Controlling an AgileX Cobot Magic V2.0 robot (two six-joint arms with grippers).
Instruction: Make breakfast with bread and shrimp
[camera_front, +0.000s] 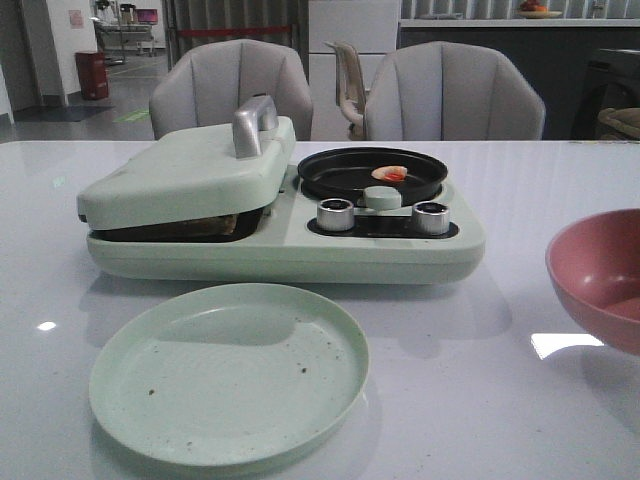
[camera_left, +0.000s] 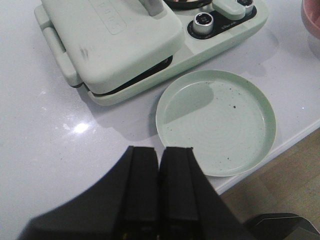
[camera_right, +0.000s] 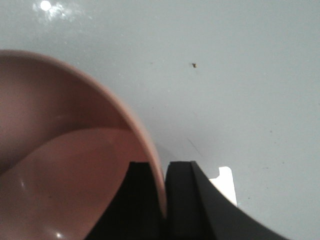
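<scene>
front view: shrimp (camera_front: 391, 174) lies crosswise in pan (camera_front: 372, 172)

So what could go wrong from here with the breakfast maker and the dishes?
1. The bread sits under the closed lid, only its edge showing; lifting by the handle could let the lid drop back.
2. The shrimp is small and lies in the black pan, easy to miss or push aside.
3. The right gripper appears closed at the pink bowl rim; moving could tip the bowl.
</scene>
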